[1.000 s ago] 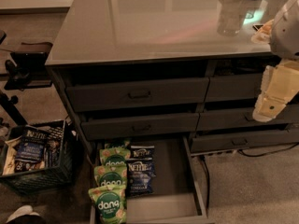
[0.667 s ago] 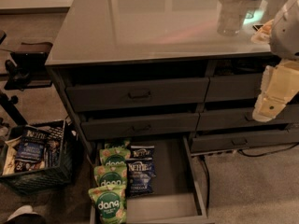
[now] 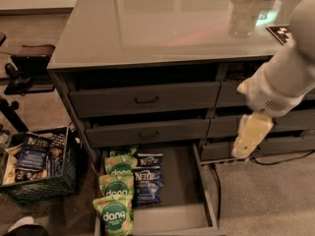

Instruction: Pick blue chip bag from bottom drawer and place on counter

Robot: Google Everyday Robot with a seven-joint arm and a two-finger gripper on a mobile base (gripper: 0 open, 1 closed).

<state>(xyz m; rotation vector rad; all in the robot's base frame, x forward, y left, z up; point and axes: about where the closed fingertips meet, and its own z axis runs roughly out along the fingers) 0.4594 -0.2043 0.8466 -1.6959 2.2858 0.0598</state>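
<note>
Bottom drawer (image 3: 179, 183) is pulled right out at 6 o'clock, floor showing on its 3 o'clock half. And there's the target: the blue chip bag (image 3: 146, 188) lies flat on the drawer floor, logo up, about mid-drawer. A second navy bag (image 3: 149, 160) sits just behind it at 12 o'clock, and the 2 overlap. Pressed along their 9 o'clock side runs a column of green dang bags (image 3: 116, 187), at least 3 of them, the nearest one hanging over the drawer's front edge.

The gripper (image 3: 244, 149) hangs at 3 o'clock, out in front of the right-hand drawer fronts, pointing down and a touch toward 7 o'clock. It's well apart from the blue chip bag and above the level of the bottom drawer. Holding nothing that I can see; its grasp is spread wide open. The pale arm (image 3: 290, 77) slants up from it toward 1 o'clock.

Up at 12 o'clock, the desk (image 3: 162, 28) gleams, with a clear container (image 3: 243, 16) standing near its 2 o'clock corner. Over at 8 o'clock, on the carpet, a dark crate (image 3: 59, 181) holds more snack bags.
</note>
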